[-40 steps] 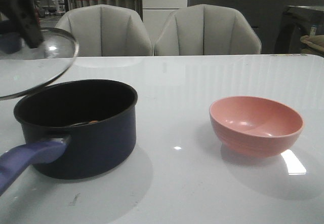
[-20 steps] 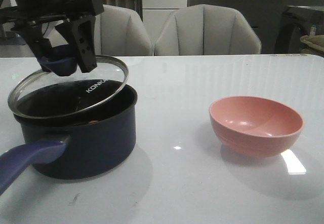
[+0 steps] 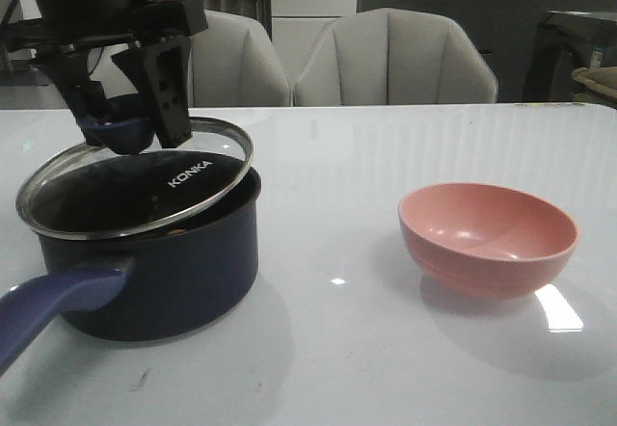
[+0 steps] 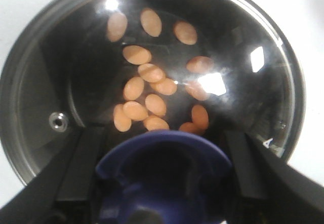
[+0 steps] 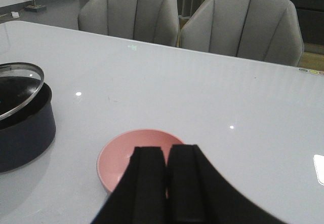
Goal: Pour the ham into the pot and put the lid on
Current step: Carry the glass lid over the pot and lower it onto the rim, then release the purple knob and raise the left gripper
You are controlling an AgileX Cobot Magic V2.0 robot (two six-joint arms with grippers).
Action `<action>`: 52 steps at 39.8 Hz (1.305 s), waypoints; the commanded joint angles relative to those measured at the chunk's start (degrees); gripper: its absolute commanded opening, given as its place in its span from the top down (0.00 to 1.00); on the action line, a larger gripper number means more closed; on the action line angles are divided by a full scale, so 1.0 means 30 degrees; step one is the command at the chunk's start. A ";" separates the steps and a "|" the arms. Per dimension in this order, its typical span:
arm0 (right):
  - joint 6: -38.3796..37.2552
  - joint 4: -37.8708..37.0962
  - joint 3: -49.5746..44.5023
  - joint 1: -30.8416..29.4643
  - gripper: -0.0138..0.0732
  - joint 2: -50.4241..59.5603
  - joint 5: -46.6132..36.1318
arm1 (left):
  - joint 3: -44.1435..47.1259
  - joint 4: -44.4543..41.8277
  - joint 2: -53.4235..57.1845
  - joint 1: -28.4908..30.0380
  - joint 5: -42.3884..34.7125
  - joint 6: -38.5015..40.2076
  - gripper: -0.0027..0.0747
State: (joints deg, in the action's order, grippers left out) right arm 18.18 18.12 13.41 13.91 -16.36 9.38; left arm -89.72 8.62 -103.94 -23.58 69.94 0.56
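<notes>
The dark navy pot (image 3: 164,272) stands at the front left with its purple-blue handle (image 3: 48,306) toward me. My left gripper (image 3: 120,122) is shut on the lid's purple-blue knob (image 4: 164,176) and holds the glass lid (image 3: 198,171) tilted over the pot, its near-left edge low at the rim. Through the glass in the left wrist view I see several orange-pink ham pieces (image 4: 144,89) on the pot's bottom. My right gripper (image 5: 167,150) is shut and empty, short of the pink bowl (image 5: 126,155). The pot and lid also show in the right wrist view (image 5: 23,127).
The empty pink bowl (image 3: 487,238) stands at the front right of the white table (image 3: 386,146). Two grey chairs (image 3: 395,60) stand behind the table's far edge.
The lid has come from high at the left down over the pot, then shifted slightly right and lower. The pink bowl has not moved.
</notes>
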 commanded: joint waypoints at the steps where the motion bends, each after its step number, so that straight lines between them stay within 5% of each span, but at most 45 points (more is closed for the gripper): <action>1: 0.0166 0.0097 0.0519 0.0067 0.68 -0.0132 -0.1467 | -0.0643 0.0373 0.0754 -0.0126 0.0656 0.0016 0.82; 14: 0.0166 0.0097 0.0519 0.0067 0.68 -0.0132 -0.1467 | -0.0643 0.0527 0.0618 -0.0126 0.0442 0.0016 0.79; 31: 0.0166 0.0097 0.0519 0.0067 0.68 -0.0132 -0.1467 | -0.0643 0.1361 0.0418 -0.0126 -0.0063 0.0016 0.34; 52: 0.0166 0.0097 0.0519 0.0067 0.68 -0.0132 -0.1467 | -0.1179 0.1368 0.0425 -0.0126 0.0245 0.0016 0.33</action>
State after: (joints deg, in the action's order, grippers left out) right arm 18.18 18.12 13.41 13.91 -16.36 9.38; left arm -90.68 10.94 -105.74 -23.66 69.69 0.56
